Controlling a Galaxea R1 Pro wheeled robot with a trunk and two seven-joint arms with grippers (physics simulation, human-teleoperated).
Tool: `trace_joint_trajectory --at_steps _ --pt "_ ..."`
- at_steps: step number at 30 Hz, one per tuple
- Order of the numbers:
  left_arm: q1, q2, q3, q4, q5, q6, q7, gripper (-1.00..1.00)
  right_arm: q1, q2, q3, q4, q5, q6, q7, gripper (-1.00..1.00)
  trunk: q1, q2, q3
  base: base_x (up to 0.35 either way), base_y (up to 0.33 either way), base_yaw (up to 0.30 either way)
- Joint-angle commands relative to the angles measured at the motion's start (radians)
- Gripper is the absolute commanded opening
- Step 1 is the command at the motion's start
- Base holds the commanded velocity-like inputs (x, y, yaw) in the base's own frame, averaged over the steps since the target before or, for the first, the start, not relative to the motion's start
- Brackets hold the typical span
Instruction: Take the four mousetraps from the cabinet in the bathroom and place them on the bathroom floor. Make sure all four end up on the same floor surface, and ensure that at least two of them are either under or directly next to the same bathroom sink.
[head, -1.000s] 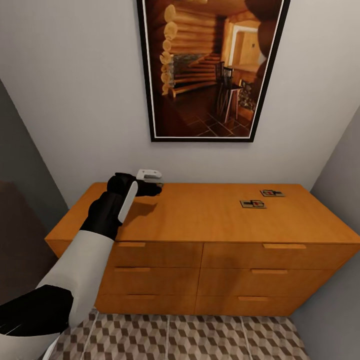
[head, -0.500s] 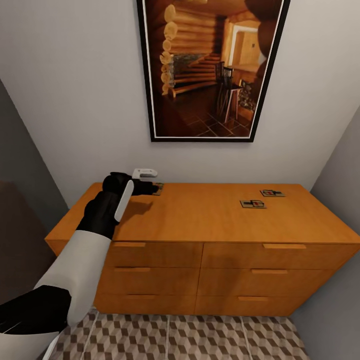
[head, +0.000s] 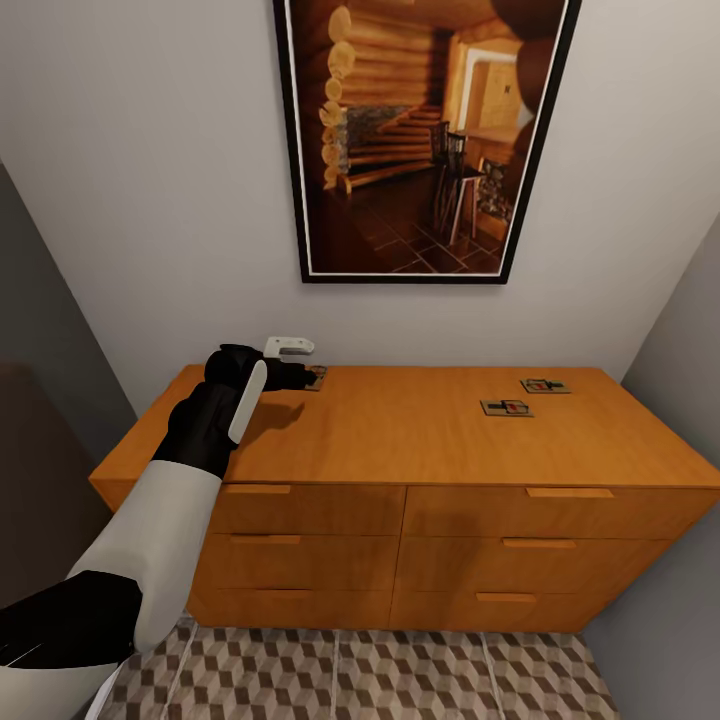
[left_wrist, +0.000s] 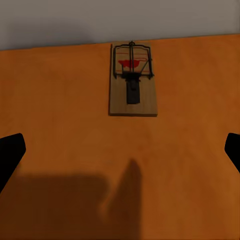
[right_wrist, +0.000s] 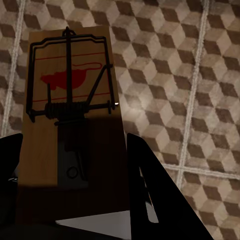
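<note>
Wooden mousetrap (left_wrist: 132, 82) lies beyond spread fingers (left_wrist: 10, 155).

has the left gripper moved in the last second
Yes. The left gripper has drawn back toward the cabinet's left end, judged against the picture frame; its white top sat further right a second ago.

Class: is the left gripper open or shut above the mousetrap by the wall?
Open: left gripper fingertips sit far apart, the mousetrap lying untouched beyond them.

Soft, even light; the renders look slightly smeared. A dark shadow spreads across the lower frame on the orange-brown wooden cabinet top (left_wrist: 60, 150) (edges blurred); side walls dim.
</note>
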Motion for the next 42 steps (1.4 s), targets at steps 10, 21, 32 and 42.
trace_joint_trajectory --at_steps 10,21,32,42 --pt "-0.001 0.0 -0.002 0.004 0.009 0.004 0.005 1.0 -0.001 0.005 0.002 0.001 0.005 -0.003 -0.002 -1.0 0.0 0.0 -0.012 0.11 0.0 0.0" --pt "-0.001 0.0 -0.002 0.01 0.009 0.004 0.005 1.0 0.0 0.008 0.002 0.001 0.005 -0.003 -0.002 -1.0 0.0 0.0 -0.022 0.09 0.0 0.0" --pt "-0.001 0.0 -0.002 0.016 0.009 0.003 0.005 1.0 0.0 0.01 0.002 0.001 0.005 -0.003 -0.004 -1.0 0.0 0.0 -0.022 0.042 -0.079 0.0" --pt "-0.001 0.002 -0.002 0.026 0.009 0.003 0.005 1.0 0.0 0.012 0.002 0.001 0.005 -0.003 -0.004 -1.0 0.0 0.0 -0.022 0.079 -0.117 0.0"
